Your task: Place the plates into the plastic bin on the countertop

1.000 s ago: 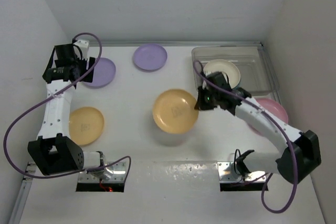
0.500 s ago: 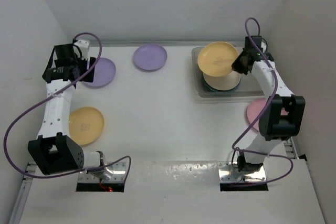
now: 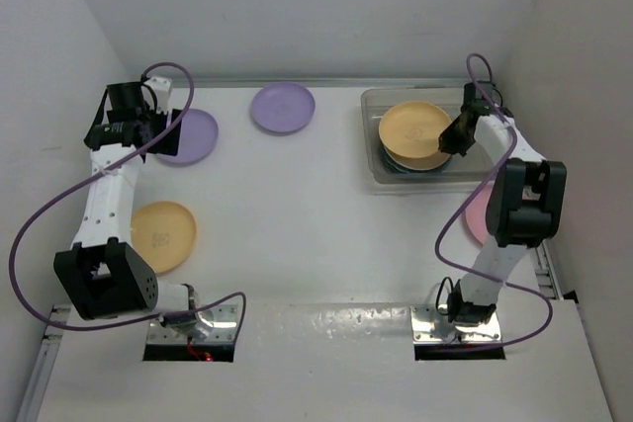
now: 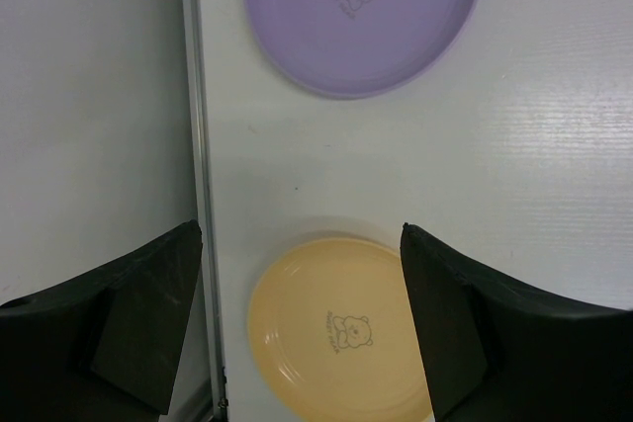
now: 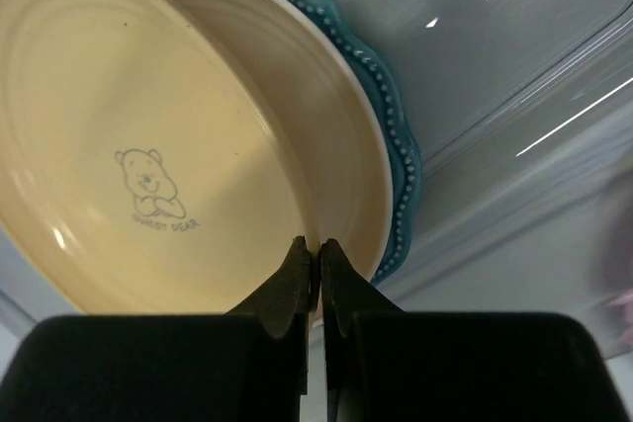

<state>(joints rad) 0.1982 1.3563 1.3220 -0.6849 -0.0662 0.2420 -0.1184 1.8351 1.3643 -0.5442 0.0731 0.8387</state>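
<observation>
- Lavender, glossy plastic with a bear print: one lavender plate (image 4: 364, 17) lies flat just ahead of the left gripper (image 4: 300, 244), not yet picked up. The jaws stand wide with nothing between them.
- Directly below that gripper, framed by its fingers, a yellow plate (image 4: 341, 328) rests on the matte white countertop (image 4: 554, 145), also waiting.
- A second lavender plate (image 3: 283, 107) sits well off to that gripper's right.
- The clear, lipped bin (image 3: 415, 96) surrounds the right gripper (image 5: 317, 254). It is pinched on the rim of the held yellow plate (image 5: 148, 145), which is tilted over the stack and not yet released.
- Beneath the held plate are a cream plate (image 5: 326, 116) and a teal plate (image 5: 406, 155) with a beaded, scalloped rim. I cannot tell whether another lies under them.
- A pink plate (image 3: 476, 212) lies outside the bin on the right gripper's near side, half hidden by the arm.
- My judgement is that roughly half the task is done, with four plates left on the countertop.
</observation>
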